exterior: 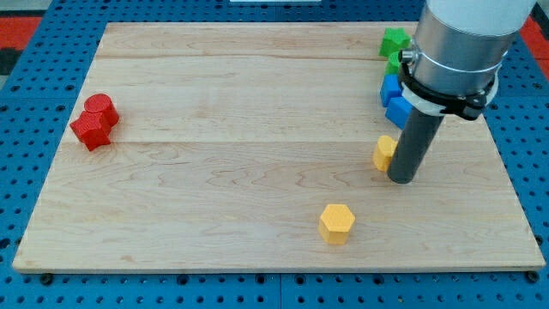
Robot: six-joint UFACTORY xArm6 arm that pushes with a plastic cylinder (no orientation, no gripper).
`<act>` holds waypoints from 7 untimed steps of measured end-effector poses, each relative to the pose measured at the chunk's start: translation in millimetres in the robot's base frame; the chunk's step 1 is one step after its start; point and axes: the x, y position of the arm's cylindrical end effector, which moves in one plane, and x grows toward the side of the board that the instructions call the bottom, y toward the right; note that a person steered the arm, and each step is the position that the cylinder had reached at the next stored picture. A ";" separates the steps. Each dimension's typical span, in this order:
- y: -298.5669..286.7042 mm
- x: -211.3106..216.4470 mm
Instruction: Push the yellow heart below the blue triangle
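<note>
The yellow heart lies on the wooden board at the right, partly hidden by my rod. My tip rests on the board just right of and slightly below the heart, touching or nearly touching it. Blue blocks sit above it at the right: one and another, both partly hidden by the arm, so I cannot tell which is the triangle. The heart is below these blue blocks.
A yellow hexagon lies near the view's bottom centre. Two green blocks sit at the top right, partly behind the arm. A red cylinder and a red star-like block sit at the left edge.
</note>
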 end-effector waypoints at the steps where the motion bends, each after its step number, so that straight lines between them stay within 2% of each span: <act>1: -18.7 -1.6; 2: -43.0 -9.3; 3: -40.8 -31.3; 5: -12.6 -41.1; 6: -54.0 -38.8; 7: -137.1 -38.8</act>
